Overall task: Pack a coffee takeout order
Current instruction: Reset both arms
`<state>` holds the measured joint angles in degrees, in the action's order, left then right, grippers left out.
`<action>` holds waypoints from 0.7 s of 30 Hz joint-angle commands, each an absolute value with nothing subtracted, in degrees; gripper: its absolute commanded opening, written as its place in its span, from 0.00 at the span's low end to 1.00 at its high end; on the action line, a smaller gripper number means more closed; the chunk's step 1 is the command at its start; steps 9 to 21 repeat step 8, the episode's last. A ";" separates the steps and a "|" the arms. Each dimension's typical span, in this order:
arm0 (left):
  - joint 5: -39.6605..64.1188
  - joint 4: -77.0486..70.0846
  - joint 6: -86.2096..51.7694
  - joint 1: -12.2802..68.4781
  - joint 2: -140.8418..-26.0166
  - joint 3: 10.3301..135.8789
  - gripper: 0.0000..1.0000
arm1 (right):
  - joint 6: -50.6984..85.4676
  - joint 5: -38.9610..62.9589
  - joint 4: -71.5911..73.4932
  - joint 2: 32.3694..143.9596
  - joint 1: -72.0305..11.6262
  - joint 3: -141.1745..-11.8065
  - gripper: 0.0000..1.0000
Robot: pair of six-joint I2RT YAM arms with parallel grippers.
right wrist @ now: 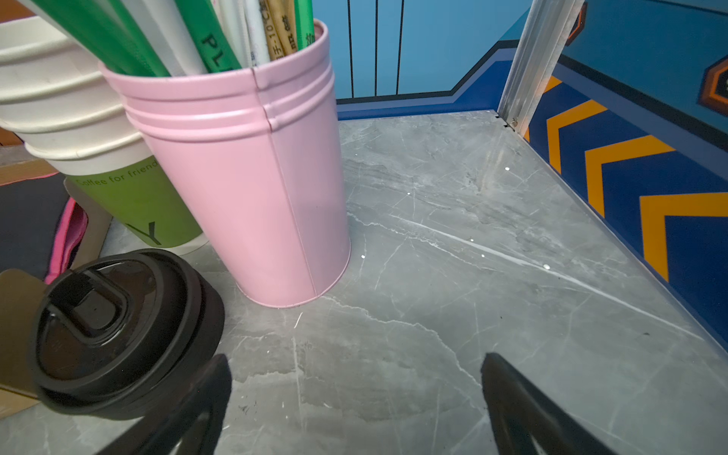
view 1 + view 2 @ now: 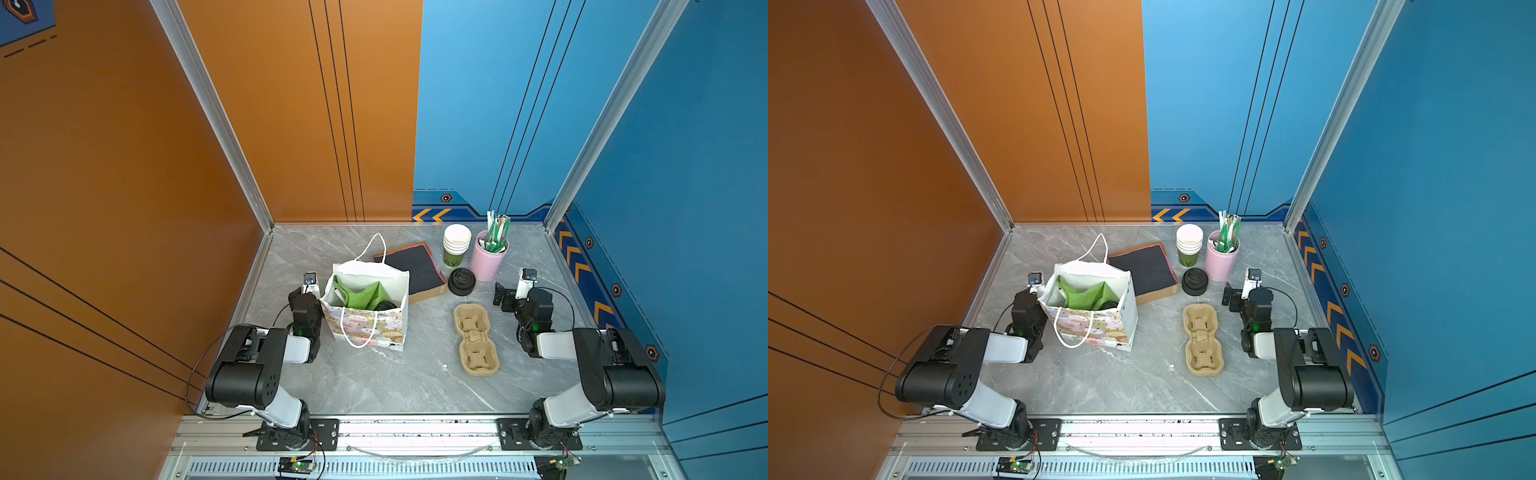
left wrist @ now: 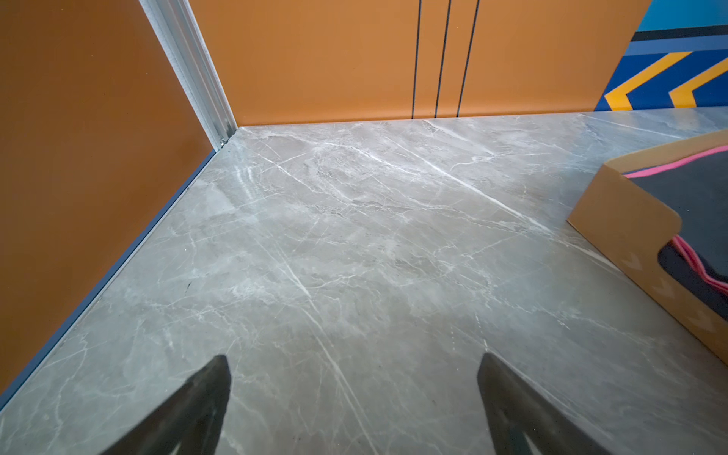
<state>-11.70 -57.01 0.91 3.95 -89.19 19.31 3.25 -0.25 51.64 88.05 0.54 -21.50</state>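
An open gift bag (image 2: 370, 328) (image 2: 1096, 324) with cartoon animals stands left of centre in both top views. Inside it lies a green napkin (image 2: 360, 295) (image 2: 1086, 296), with a dark round lid edge (image 2: 386, 306) beside it. My left gripper (image 2: 308, 289) (image 3: 354, 360) sits close to the bag's left side, open over bare marble. My right gripper (image 2: 510, 293) (image 1: 356, 360) is open and empty, just right of a black lid (image 2: 461, 281) (image 1: 118, 335) on the table. A stack of paper cups (image 2: 456, 245) (image 1: 78, 130) stands behind that lid.
A pink tin of straws (image 2: 487, 259) (image 1: 244, 189) stands by the cups. A beige two-cup carrier (image 2: 476, 338) lies at centre right. A cardboard tray of black napkins (image 2: 417, 270) (image 3: 638, 236) sits behind the bag. Walls enclose the table (image 2: 374, 382) on three sides.
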 commanded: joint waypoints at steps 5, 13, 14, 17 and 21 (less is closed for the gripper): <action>-12.53 -55.56 1.96 3.87 -89.90 20.71 0.98 | 3.98 -1.58 52.56 88.62 0.18 -21.18 1.00; -12.73 -55.63 1.84 3.86 -89.74 20.53 0.98 | 4.02 -1.58 52.56 88.59 0.18 -21.18 1.00; -12.73 -55.63 1.84 3.86 -89.74 20.53 0.98 | 4.02 -1.58 52.56 88.59 0.18 -21.18 1.00; -12.73 -55.63 1.84 3.86 -89.74 20.53 0.98 | 4.02 -1.58 52.56 88.59 0.18 -21.18 1.00; -12.73 -55.63 1.84 3.86 -89.74 20.53 0.98 | 4.02 -1.58 52.56 88.59 0.18 -21.18 1.00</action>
